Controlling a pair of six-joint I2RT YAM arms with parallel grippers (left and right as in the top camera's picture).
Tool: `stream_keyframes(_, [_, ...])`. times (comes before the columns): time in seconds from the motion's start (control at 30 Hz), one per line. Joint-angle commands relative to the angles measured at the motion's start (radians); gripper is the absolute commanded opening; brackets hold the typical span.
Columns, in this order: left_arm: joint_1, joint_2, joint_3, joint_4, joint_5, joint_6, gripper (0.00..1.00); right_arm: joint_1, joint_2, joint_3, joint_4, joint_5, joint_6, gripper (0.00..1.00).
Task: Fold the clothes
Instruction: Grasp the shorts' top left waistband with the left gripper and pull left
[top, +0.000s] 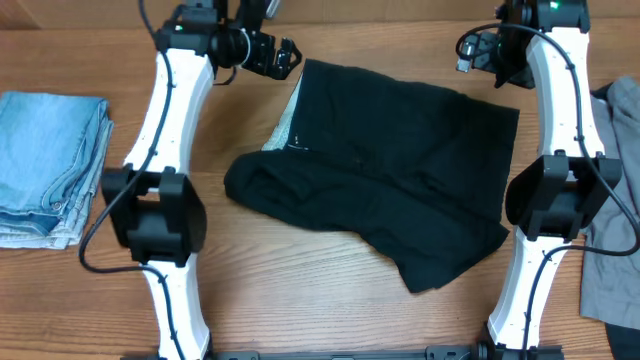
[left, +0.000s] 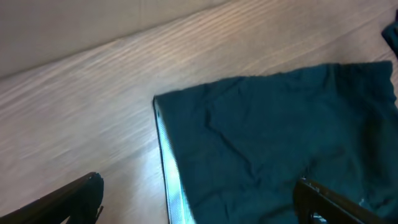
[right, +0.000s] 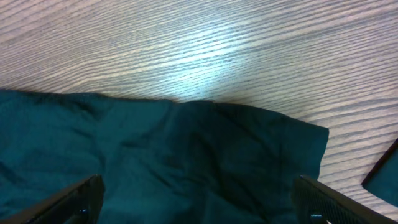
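A black garment (top: 390, 170) lies partly folded in the middle of the table, with a pale inner band at its far left edge (top: 290, 125). My left gripper (top: 280, 55) is open and empty, just past the garment's far left corner; the left wrist view shows that corner (left: 261, 137) between the spread fingers (left: 199, 202). My right gripper (top: 490, 55) is open and empty above the far right corner; the right wrist view shows the cloth (right: 186, 155) under the spread fingers (right: 199, 202).
A folded stack of light blue jeans (top: 50, 165) lies at the left edge. A grey garment (top: 615, 220) lies at the right edge, next to the right arm. Bare wood runs along the back and front of the table.
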Motion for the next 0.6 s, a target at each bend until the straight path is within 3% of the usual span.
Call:
stream_keyframes(0.0, [-0.016,0.06,0.029,0.091,0.082,0.027,1.0,0.0,-0.003,0.023,0.003,0.0,-0.003,1.0])
stream_keyframes(0.17, [-0.11,0.177,0.029,0.185,-0.054,0.03,0.93,0.0,-0.003,0.023,0.003,0.0,-0.003,1.0])
stream_keyframes(0.27, [-0.166,0.24,0.029,0.236,-0.174,0.034,0.78,0.0,-0.003,0.023,0.003,0.0,-0.003,1.0])
stream_keyframes(0.37, [-0.177,0.257,0.027,0.237,-0.241,0.019,0.77,0.0,-0.003,0.023,0.003,0.0,-0.003,1.0])
stream_keyframes(0.43, [-0.167,0.257,0.028,0.244,-0.258,-0.044,0.84,0.0,-0.003,0.023,0.003,0.0,-0.003,1.0])
stream_keyframes(0.5, [-0.143,0.257,0.027,0.243,-0.294,-0.193,0.84,0.0,-0.003,0.023,0.003,0.0,-0.003,1.0])
stream_keyframes(0.57, [-0.124,0.257,0.027,0.244,-0.262,-0.239,0.84,0.0,-0.003,0.023,0.003,0.0,-0.003,1.0])
